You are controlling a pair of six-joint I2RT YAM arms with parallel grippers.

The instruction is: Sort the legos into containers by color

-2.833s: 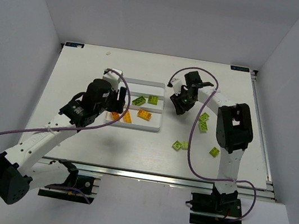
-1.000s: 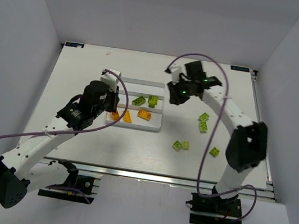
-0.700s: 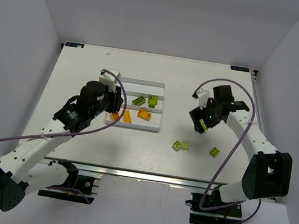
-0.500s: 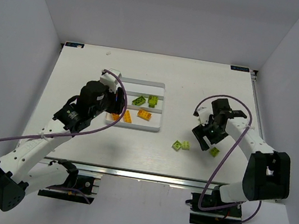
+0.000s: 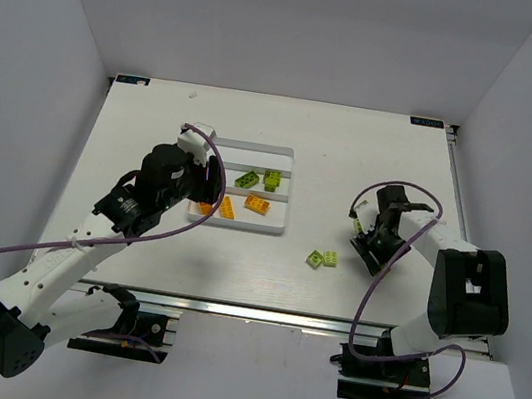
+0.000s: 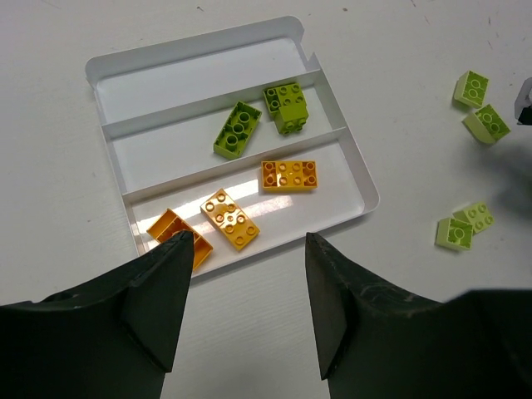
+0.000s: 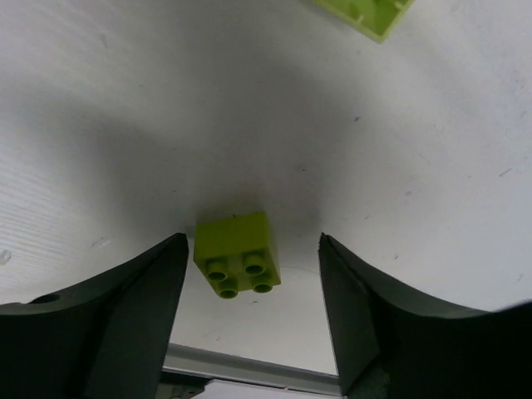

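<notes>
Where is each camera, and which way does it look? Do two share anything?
Top external: high behind the robot, facing down at the table, tray, left arm and right arm.
Left wrist: on the left arm, facing down at the tray; its open jaws show below.
Right wrist: low over the table, facing one green lego between its open jaws.
Shared: top and left wrist both see the tray.

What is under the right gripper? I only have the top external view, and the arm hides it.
Observer: A lime green brick sits on the table between the open fingers of the right gripper, not pinched.
Operator: Is the left gripper carrying anything?
Observer: No. The left gripper is open and empty, over the near edge of the tray.
</notes>
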